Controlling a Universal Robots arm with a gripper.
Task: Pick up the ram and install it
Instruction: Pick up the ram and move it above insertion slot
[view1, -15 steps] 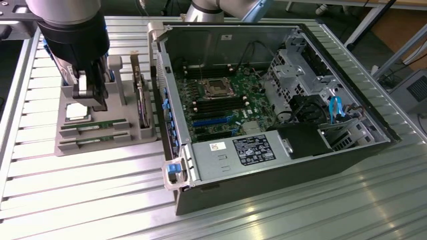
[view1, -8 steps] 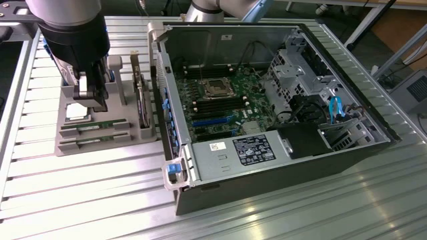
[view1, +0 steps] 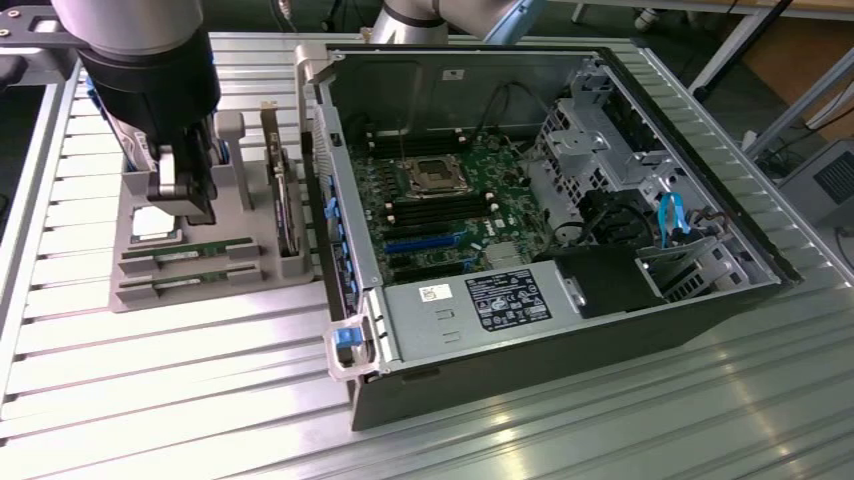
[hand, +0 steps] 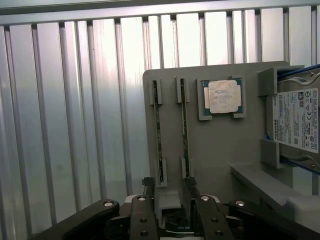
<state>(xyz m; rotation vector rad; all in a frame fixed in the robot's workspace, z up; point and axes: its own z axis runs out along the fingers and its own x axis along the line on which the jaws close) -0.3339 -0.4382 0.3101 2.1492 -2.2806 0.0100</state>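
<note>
Exterior view: mounted high, facing obliquely down across the worktop (view1: 160, 400) at mid range. It takes in the open computer case (view1: 534, 410) and the grey parts holder (view1: 147, 300) at the exterior view's left.

Wrist view: faces straight down past the tool (hand: 168, 182), close above the grey parts holder.

Shared region: the grey parts holder and adjoining worktop slats.

Brand name TOSHIBA running sideways on the white label (hand: 300, 117) of the boxy silver hard drive (hand: 296, 80), rows of small certification marks beside it too fine to read, print on the black sticker (view1: 511, 298) of the silver power supply box (view1: 434, 335) illegible
</note>
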